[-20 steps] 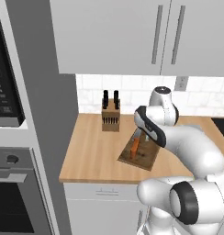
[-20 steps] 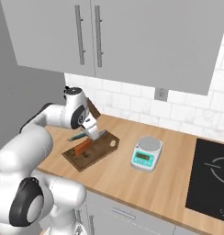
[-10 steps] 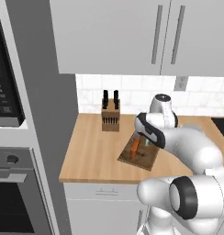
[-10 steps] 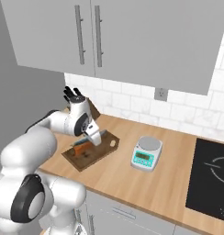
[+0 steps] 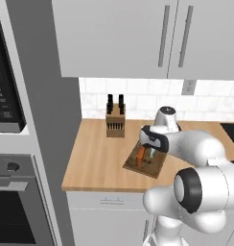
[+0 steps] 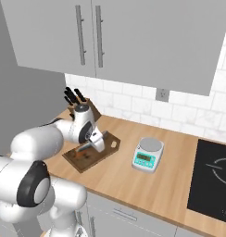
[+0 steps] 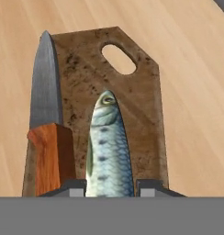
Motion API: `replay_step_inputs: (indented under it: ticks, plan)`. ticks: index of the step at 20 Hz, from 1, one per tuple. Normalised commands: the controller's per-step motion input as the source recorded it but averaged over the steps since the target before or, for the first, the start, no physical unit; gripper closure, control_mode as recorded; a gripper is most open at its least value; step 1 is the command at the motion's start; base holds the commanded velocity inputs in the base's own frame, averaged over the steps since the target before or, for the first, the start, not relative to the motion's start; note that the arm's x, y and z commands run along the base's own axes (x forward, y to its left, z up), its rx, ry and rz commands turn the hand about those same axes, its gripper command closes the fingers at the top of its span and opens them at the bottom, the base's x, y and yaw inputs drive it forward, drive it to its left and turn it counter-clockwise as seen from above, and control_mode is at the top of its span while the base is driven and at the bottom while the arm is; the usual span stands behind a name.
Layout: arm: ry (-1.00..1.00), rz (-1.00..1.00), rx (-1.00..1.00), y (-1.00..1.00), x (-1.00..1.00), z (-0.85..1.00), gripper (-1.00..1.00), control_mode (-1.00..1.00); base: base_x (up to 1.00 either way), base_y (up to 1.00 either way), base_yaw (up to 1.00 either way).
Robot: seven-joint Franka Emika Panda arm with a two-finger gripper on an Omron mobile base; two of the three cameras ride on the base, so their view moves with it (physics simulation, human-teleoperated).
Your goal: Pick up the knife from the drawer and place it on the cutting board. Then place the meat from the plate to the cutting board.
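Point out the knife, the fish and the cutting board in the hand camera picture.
knife [image 7: 45,114]: hand view, on the grey blade.
fish [image 7: 108,151]: hand view, on the scaly middle of its body.
cutting board [image 7: 141,110]: hand view, bare wood right of the fish.

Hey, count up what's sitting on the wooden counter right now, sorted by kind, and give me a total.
Cutting board: 1
Knife lying on the board: 1
Fish over the board, between the jaws: 1
Knife block: 1
Kitchen scale: 1
Total: 5
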Motion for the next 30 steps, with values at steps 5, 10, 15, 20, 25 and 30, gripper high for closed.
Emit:
replay_step_inputs:
  ticks: [5,10,15,20,25,30]
  plan:
    - [0.00,0.00,0.00,-0.01,0.21,-0.29,1.00,-1.00,0.00,0.00,0.00]
    - [0.00,0.00,0.00,0.00,0.22,-0.27,1.00,-1.00,0.00,0.00,0.00]
    - [0.00,0.00,0.00,-0.01,0.18,-0.23,1.00,-1.00,0.00,0.00,0.00]
    - [0.00,0.00,0.00,0.00,0.18,-0.17,-1.00,-1.00,0.00,0.00,0.00]
    - [0.00,0.00,0.00,0.00,0.33,-0.20,-1.00,-1.00,0.00,0.00,0.00]
    - [-0.01,0.00,0.00,0.00,0.05,-0.01,-1.00,-1.00,0.00,0.00,0.00]
